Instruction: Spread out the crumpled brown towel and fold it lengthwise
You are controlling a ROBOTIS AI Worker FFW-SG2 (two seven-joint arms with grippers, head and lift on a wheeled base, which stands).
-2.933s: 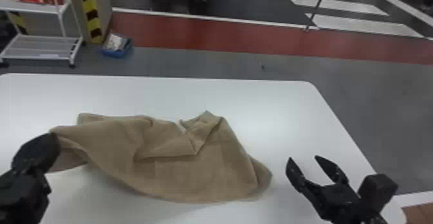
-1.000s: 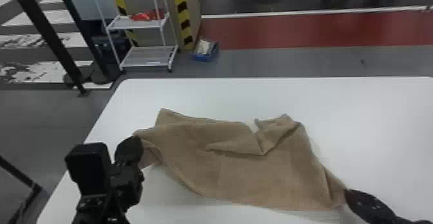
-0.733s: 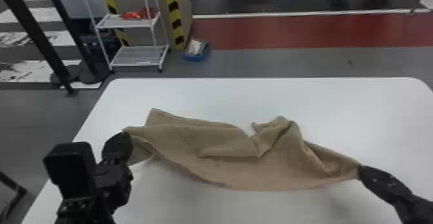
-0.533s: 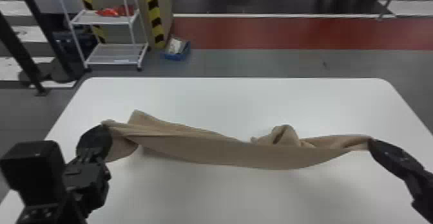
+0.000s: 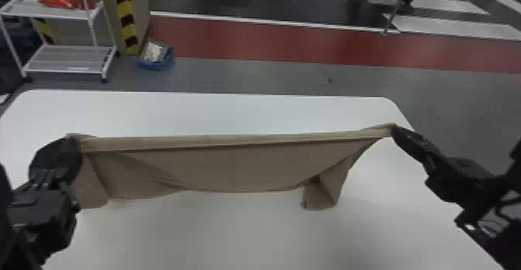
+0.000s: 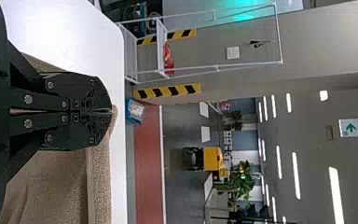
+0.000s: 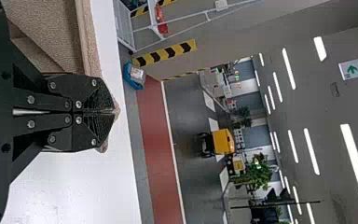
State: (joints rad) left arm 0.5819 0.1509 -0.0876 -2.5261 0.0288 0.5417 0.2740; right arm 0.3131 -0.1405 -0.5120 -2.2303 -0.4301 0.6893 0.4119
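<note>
Head view, brown towel (image 5: 232, 168): strung between both grippers above the white table (image 5: 240, 234), upper edge nearly straight, body sagging below; whether its lowest part touches is unclear.
Head view, grip at each end: presumably chosen so the pull straightens the edge and lets the creases drop out before folding lengthwise.
Head view, bunched corner: hangs turned in under the right half, probably needing a shake or a drag to open.
Head view, blue bin (image 5: 155, 65): on the floor beyond, with whitish and grey contents too blurred to name.
Head view, white two-tier cart (image 5: 64, 61): a red-orange packet (image 5: 69, 2) lies on its upper shelf.
Left wrist view, left gripper (image 6: 112, 111): clenched on the brown towel's edge, a bit poking past the tips.
Right wrist view, right gripper (image 7: 115, 112): likewise pinching the opposite end, likely to keep tension even.
</note>
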